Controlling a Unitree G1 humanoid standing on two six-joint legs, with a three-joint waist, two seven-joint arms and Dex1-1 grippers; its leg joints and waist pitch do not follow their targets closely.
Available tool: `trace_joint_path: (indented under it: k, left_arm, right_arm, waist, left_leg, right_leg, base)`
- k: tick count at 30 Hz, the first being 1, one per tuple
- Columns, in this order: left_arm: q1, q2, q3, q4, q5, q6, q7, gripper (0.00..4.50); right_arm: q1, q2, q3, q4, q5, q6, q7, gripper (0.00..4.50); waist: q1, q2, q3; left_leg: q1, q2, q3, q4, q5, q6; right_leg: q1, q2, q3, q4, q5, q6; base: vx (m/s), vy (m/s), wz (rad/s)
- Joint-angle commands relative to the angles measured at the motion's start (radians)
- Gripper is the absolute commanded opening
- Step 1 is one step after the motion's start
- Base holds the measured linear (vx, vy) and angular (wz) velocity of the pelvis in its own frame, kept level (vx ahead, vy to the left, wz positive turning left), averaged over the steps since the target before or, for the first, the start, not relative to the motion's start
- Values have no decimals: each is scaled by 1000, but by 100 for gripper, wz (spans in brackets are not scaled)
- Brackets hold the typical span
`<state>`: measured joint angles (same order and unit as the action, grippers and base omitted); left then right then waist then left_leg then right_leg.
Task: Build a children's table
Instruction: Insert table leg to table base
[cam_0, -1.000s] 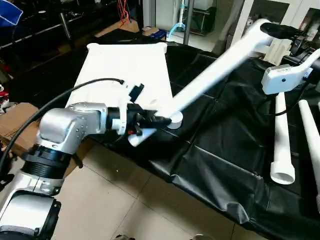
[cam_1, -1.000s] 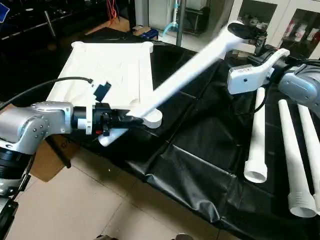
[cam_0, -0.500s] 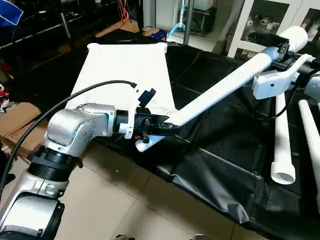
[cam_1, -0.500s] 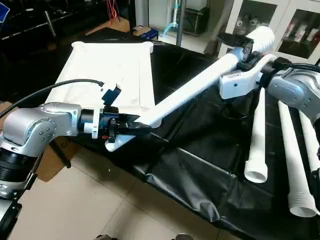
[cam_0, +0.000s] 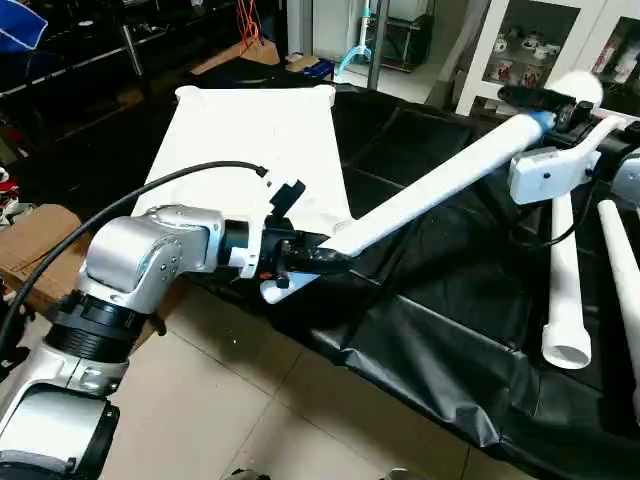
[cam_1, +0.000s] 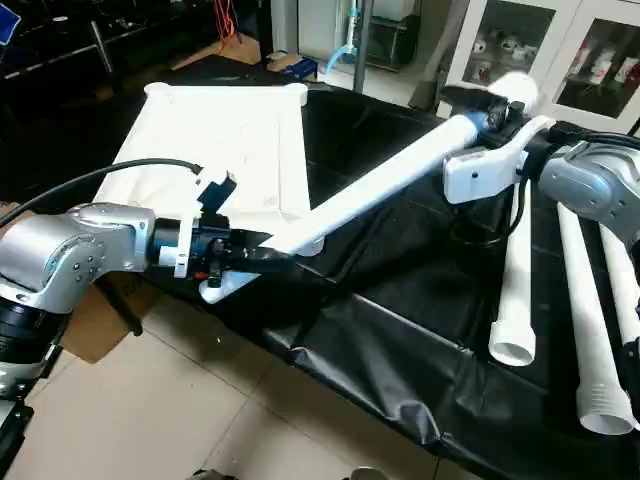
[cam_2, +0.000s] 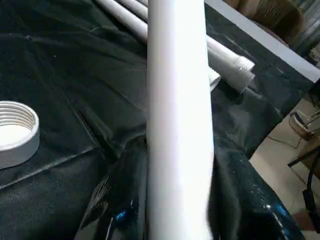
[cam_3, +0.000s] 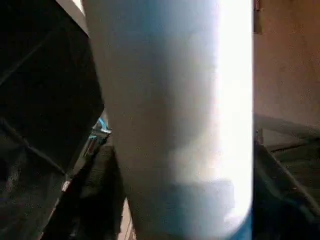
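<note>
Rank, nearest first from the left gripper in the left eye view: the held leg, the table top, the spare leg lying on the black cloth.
1. Held leg, clamped in the left gripper at its lower end.
2. Table top, lying just behind the gripper.
3. Spare leg, lying far off on the robot's right, on the black cloth.

Slanted leg (cam_0: 440, 190) — probably barring mid-table

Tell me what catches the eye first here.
A long white leg slants across the black-covered table, the left gripper clamped on its low end by the white table top, the right gripper at its raised far end. More legs lie at right.
</note>
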<state>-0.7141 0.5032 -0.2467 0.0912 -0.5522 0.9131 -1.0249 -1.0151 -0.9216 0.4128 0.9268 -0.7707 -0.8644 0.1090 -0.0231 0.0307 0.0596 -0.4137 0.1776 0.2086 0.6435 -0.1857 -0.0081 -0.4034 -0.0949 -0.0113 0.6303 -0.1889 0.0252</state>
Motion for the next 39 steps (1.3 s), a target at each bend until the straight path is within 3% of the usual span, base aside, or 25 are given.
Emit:
trace_joint_path:
  k: [1, 2, 6, 16, 19, 21, 23, 25, 31, 33, 36, 37, 38, 39]
  left_arm:
    - [-42, -4, -6, -12, 1, -24, -34, 147]
    - [-44, -4, -5, -9, 3, -26, -35, 147]
    - [-55, -2, 5, 11, 15, -37, -38, 147]
    - [-67, 2, 23, 43, 46, -92, -54, 147]
    - [-75, 5, 39, 55, 55, -127, -63, 217]
    - [-86, 4, 55, 74, 54, -126, -60, 219]
    - [-90, 7, 66, 81, 48, -133, -71, 238]
    - [-108, 3, 136, 104, -2, -136, -82, 258]
    - [-138, -2, 252, 178, -56, -173, -72, 300]
    - [-171, -13, 337, 256, -90, -196, -18, 302]
    - [-206, -26, 415, 338, -88, -245, 80, 302]
    - [-229, -26, 461, 412, -50, -325, 211, 302]
    - [-244, -12, 502, 507, 28, -447, 381, 302]
    - [-231, -3, 510, 529, 57, -486, 439, 302]
  right_arm:
    - [14, -3, 16, 12, -4, -13, 19, 248]
    - [15, -3, 17, 12, -4, -14, 19, 240]
    - [20, -6, 18, 18, 0, -20, 24, 210]
    - [33, -11, 19, 27, 6, -37, 41, 204]
    - [36, -13, 18, 29, 5, -40, 43, 204]
    - [39, -15, 17, 30, 6, -42, 45, 204]
    - [43, -17, 16, 30, 8, -43, 48, 197]
    - [57, -19, 14, 30, 14, -46, 51, 195]
    - [107, -23, 4, 23, 38, -46, 64, 194]
    - [140, -25, -11, 30, 69, -44, 80, 194]
    - [183, -7, -71, 70, 177, -17, 140, 194]
    - [221, 23, -146, 90, 300, 36, 207, 194]
    - [283, 69, -257, 93, 484, 138, 296, 194]
    - [318, 91, -295, 64, 543, 193, 302, 194]
  waist:
    - [-5, -21, -78]
    - [-4, -17, -78]
    - [-4, -19, -80]
    - [-3, -16, -82]
    - [-4, -16, -80]
    - [-1, -12, -81]
    - [-2, -17, -80]
    - [-3, -21, -80]
    - [-5, -19, -79]
    - [-2, -17, -81]
    - [-3, -16, -80]
    - [-4, -21, -83]
    - [-2, -15, -82]
    - [-7, -14, -83]
  left_leg:
    - [32, 26, -16, -58, -218, 81]
    - [33, 27, -17, -59, -221, 80]
    - [31, 26, -16, -58, -204, 86]
    - [30, 29, -17, -56, -178, 103]
    - [31, 29, -18, -57, -201, 97]
    - [35, 30, -18, -57, -214, 89]
    - [33, 30, -18, -57, -216, 83]
    - [29, 28, -17, -56, -206, 88]
    - [31, 27, -16, -54, -217, 100]
    - [31, 26, -17, -54, -217, 97]
    - [33, 27, -14, -54, -237, 107]
    - [29, 26, -15, -53, -237, 113]
    - [33, 27, -15, -52, -246, 121]
    - [29, 28, -18, -55, -252, 132]
  right_leg:
    - [41, -12, 6, -61, -98, -301]
    - [40, -13, 6, -62, -100, -301]
    - [42, -14, 7, -60, -75, -308]
    - [44, -15, 5, -55, -32, -327]
    - [43, -15, 6, -59, -60, -321]
    - [40, -17, 7, -60, -65, -324]
    - [42, -14, 6, -58, -57, -324]
    - [44, -17, 7, -57, -55, -324]
    - [42, -15, 6, -59, -72, -330]
    - [42, -15, 7, -58, -65, -333]
    - [40, -13, 7, -61, -59, -340]
    - [46, -12, 6, -58, -47, -340]
    - [43, -12, 7, -60, -44, -340]
    - [49, -12, 6, -60, -35, -326]
  base:
    - [0, 0, 0]
    - [0, 0, 0]
    - [0, 0, 0]
    - [0, 0, 0]
    - [0, 0, 0]
    - [0, 0, 0]
    - [0, 0, 0]
    - [0, 0, 0]
    - [0, 0, 0]
    - [0, 0, 0]
    - [0, 0, 0]
    - [0, 0, 0]
    - [0, 0, 0]
    - [0, 0, 0]
